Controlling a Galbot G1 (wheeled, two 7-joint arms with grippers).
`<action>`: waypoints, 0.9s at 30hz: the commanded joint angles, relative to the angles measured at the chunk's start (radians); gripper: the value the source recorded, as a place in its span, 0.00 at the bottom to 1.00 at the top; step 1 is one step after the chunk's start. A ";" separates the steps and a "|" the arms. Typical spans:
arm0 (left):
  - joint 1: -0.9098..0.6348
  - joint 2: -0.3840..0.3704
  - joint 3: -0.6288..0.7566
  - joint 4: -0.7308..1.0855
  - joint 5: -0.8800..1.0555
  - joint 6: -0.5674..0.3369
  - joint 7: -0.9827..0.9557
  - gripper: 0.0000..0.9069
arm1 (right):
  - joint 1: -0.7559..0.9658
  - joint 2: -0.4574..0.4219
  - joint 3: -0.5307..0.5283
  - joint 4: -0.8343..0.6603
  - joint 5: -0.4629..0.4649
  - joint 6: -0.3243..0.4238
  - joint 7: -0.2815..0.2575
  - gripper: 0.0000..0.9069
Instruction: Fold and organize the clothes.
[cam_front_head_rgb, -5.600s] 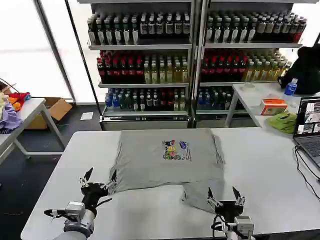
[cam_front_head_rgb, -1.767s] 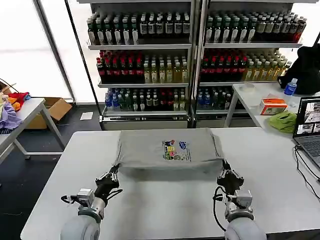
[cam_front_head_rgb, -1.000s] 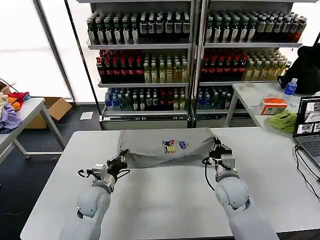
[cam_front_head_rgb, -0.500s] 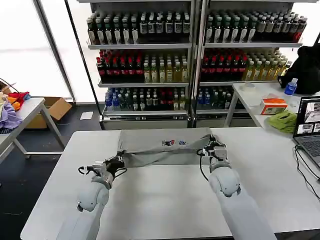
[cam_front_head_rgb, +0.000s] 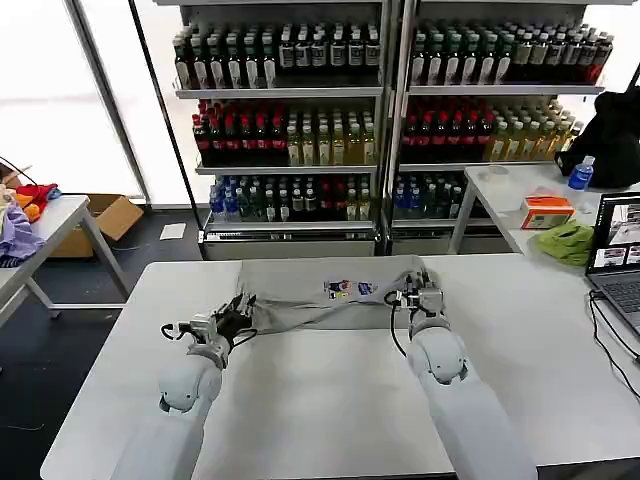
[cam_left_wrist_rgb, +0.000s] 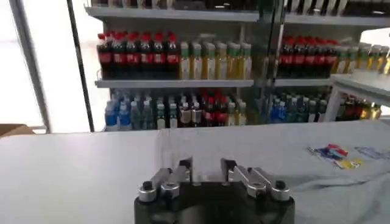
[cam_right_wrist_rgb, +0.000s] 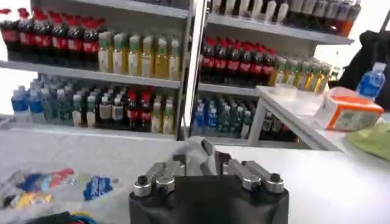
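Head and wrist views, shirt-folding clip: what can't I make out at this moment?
- Head view: whether the left gripper and right gripper actually pinch the grey shirt; the fingertips are too small and merge with the cloth.
- Left wrist view: the gripper body hides the shirt edge beneath its fingers.
- Right wrist view: the chest print is blurred and partly cut off, so it is unreadable.
- Head view: the folded-under layers are hidden by the top layer.

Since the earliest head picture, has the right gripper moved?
Yes. The right gripper went from the table's near edge to its far side, toward the drink shelves, carrying the grey shirt's hem.
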 joint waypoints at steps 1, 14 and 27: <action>0.019 0.005 -0.002 -0.092 -0.003 0.046 -0.025 1.00 | 0.018 0.033 0.000 0.047 0.120 0.009 0.116 1.00; 0.124 0.001 -0.020 -0.157 0.033 0.075 -0.027 1.00 | -0.223 -0.146 0.082 0.239 0.081 -0.075 0.079 1.00; 0.136 0.010 -0.033 -0.138 0.043 0.098 -0.031 1.00 | -0.309 -0.180 0.130 0.224 0.077 -0.075 0.056 1.00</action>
